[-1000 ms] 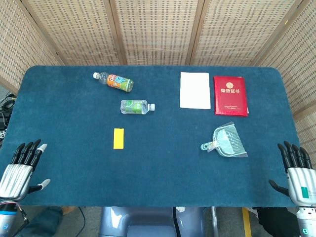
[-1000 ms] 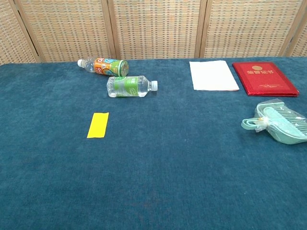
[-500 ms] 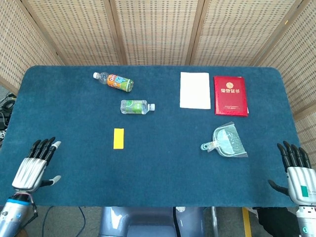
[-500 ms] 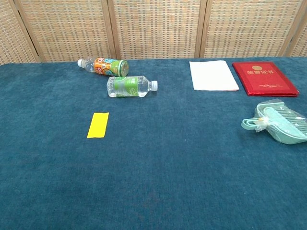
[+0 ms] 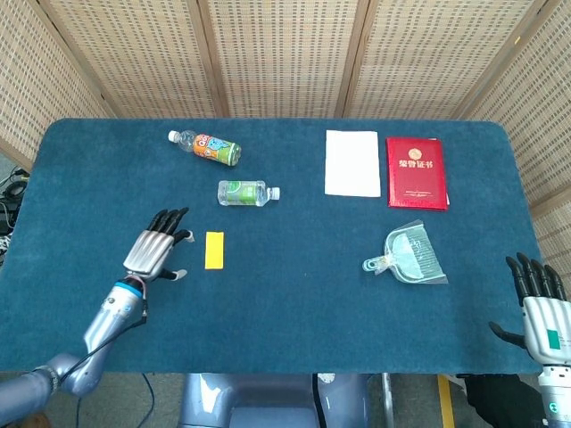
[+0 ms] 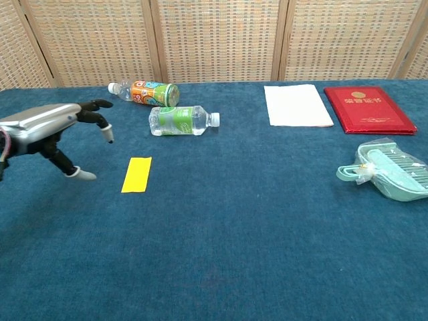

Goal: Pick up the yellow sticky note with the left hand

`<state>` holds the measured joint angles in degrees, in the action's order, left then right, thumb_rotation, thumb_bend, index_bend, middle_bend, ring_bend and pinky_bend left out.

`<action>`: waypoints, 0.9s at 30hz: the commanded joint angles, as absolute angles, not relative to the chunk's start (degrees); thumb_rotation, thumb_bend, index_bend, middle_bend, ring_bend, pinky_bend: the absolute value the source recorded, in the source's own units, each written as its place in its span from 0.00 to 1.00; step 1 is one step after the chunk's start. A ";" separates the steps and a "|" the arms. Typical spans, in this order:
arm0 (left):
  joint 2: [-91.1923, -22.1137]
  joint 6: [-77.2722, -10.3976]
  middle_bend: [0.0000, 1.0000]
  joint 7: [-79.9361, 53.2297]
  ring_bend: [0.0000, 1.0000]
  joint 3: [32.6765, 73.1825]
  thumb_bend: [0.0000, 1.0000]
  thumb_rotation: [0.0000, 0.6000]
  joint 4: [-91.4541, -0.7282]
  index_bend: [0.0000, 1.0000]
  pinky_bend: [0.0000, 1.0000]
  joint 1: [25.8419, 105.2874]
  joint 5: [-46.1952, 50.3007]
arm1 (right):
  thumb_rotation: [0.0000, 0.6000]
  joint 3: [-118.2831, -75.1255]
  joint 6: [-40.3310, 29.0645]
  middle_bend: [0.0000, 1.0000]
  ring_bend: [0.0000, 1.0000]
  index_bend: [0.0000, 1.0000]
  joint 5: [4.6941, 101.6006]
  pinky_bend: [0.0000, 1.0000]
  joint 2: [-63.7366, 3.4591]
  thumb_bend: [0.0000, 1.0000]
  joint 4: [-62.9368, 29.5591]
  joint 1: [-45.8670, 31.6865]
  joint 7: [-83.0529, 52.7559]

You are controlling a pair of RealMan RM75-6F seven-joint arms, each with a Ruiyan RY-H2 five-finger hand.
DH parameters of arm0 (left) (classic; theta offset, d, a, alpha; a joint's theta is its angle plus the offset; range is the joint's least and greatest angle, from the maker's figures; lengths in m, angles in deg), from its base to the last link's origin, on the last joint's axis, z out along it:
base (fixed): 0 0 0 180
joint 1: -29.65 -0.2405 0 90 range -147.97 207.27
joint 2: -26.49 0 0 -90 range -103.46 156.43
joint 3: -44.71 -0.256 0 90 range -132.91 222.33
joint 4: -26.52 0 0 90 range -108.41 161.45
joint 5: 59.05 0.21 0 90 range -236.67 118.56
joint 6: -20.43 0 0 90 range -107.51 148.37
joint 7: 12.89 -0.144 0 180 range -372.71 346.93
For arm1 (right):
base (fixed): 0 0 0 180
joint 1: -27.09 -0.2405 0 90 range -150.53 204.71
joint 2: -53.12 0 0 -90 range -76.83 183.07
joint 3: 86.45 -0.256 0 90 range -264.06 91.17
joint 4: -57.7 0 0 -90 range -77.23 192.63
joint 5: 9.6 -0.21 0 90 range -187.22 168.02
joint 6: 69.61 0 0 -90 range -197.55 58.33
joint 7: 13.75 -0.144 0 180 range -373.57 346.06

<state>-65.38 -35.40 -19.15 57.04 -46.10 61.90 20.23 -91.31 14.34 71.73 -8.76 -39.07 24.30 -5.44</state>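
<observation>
The yellow sticky note (image 5: 214,250) (image 6: 136,174) lies flat on the blue table cloth, left of centre. My left hand (image 5: 158,249) (image 6: 57,131) hovers just left of the note with its fingers spread and nothing in it; it does not touch the note. My right hand (image 5: 539,308) stays at the table's near right corner, fingers apart and empty; the chest view does not show it.
A green-label bottle (image 5: 243,193) and an orange-label bottle (image 5: 207,146) lie on their sides behind the note. A white sheet (image 5: 351,163), a red booklet (image 5: 416,172) and a teal dustpan (image 5: 408,257) sit to the right.
My left hand has moved from the near left table edge forward and right, up beside the yellow note. The right hand has barely shifted.
</observation>
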 commanded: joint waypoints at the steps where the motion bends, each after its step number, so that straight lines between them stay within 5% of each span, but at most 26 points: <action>1: -69.68 -32.96 0.00 -17.11 0.00 58.50 0.13 1.00 -42.07 0.39 0.00 65.03 18.33 | 1.00 -91.51 13.68 0.00 0.00 0.04 71.05 0.00 -8.82 0.00 -38.81 24.03 -5.78; 27: -77.42 -33.53 0.00 -13.16 0.00 55.78 0.17 1.00 -32.85 0.41 0.00 67.49 17.01 | 1.00 -91.31 11.52 0.00 0.00 0.04 69.30 0.00 -8.58 0.00 -38.41 23.24 -6.12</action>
